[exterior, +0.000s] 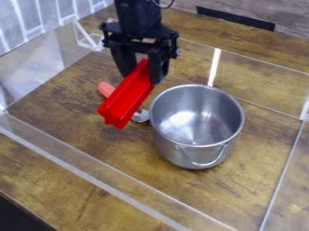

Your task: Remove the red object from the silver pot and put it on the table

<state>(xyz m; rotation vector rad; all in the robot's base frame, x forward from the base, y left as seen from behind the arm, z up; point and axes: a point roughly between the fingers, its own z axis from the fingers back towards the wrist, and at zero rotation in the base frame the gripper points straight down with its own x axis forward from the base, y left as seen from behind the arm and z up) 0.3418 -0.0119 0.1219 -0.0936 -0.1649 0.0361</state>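
Red object (126, 96), as we see it, is one long, bright rectangular block with a lengthwise groove, tilted in the air beside the silver pot (198, 127), above the table (72, 144). We see the gripper's (141, 65) jaws pinching its upper end. We count one block, one pot and one spoon (107, 89), partly hidden behind the block.

The pot (198, 127) looked like smooth, shiny metal. Left of the pot, the red block (126, 94) had a smooth, bright surface, and the table (90, 149) beneath the pot was wood-grained; the walls (87, 178) around the pot looked clear and glossy.
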